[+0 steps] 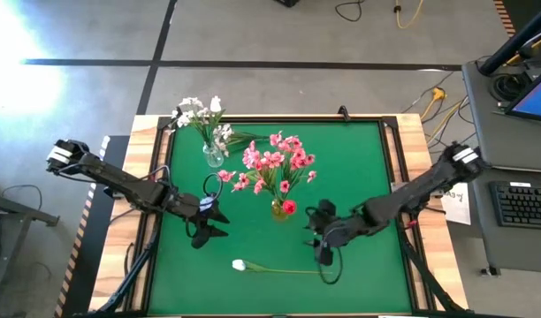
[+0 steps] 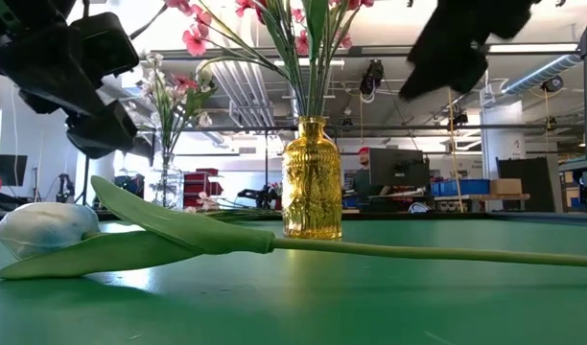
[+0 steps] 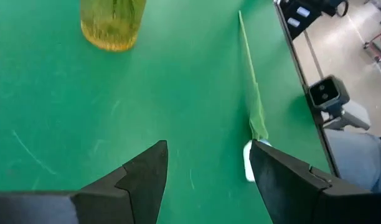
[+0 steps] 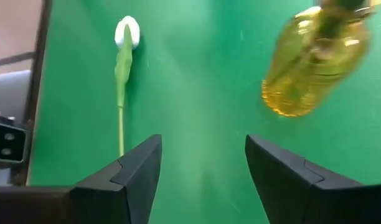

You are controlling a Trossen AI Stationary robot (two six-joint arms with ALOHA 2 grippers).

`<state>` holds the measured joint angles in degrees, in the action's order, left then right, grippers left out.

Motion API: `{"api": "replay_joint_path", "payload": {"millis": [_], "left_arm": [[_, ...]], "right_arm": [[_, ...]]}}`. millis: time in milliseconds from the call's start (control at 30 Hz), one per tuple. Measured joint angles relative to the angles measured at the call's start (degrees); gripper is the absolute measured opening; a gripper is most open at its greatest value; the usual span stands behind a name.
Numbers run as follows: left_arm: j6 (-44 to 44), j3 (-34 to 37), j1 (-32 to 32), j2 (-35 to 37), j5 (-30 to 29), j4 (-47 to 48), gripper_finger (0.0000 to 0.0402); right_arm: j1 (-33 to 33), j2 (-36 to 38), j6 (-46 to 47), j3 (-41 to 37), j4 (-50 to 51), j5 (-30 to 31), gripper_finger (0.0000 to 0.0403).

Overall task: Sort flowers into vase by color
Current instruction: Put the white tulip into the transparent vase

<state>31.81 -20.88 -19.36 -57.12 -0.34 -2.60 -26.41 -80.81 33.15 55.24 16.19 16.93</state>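
A green table mat (image 1: 359,168) is filling the wooden-edged table, and two dark arms are reaching in over it from opposite sides. The left gripper (image 1: 209,231) is hovering well above the mat with its two fingers (image 3: 147,177) standing apart and holding nothing; ahead of it and to one side a white tulip (image 1: 240,264) is lying flat on the mat, its long green stem (image 1: 288,271) running away toward the other arm. The right gripper (image 1: 323,252) is hanging above the far end of that stem, its fingers (image 4: 137,171) also spread and empty, with the tulip's white head (image 4: 127,31) lying well ahead of it and off to one side. Between the two grippers, and a little farther back on the mat, a yellow glass vase (image 2: 311,177) is standing upright, holding pink blossom sprays (image 1: 275,163) and what looks like a red tulip (image 1: 289,207) low at its side, though that bloom is small from above. Farther back from the left gripper, near the mat's rear edge, a clear glass vase (image 1: 214,155) is holding small white blossom sprays (image 1: 198,113). Neither gripper is touching the tulip or either vase.
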Motion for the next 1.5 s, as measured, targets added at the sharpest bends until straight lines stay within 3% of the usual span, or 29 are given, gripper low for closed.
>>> {"api": "replay_joint_path", "payload": {"millis": [367,967,1133,1433,1500], "left_arm": [[1.97,0.0,-1.11,-0.02,0.68,1.41,0.0215],[1.81,0.0,-1.06,0.0,0.28,-0.34,0.0215],[4.12,-0.13,-1.06,0.24,1.37,-1.82,0.0215],[2.23,-6.36,-1.06,0.55,1.37,-2.35,0.0215],[-0.49,-7.94,-1.06,0.55,1.36,-2.32,0.0215]], "right_arm": [[-2.69,-14.93,0.12,10.67,-0.36,1.77,0.0267],[-4.35,-38.98,-5.42,30.43,-0.52,3.91,0.0237],[-4.45,-41.72,-4.65,32.82,-0.59,2.53,0.0196],[-4.33,-42.76,-3.8,32.77,-0.77,1.04,0.0029],[-4.47,-42.65,-4.23,32.77,-0.68,1.16,0.0018]]}}
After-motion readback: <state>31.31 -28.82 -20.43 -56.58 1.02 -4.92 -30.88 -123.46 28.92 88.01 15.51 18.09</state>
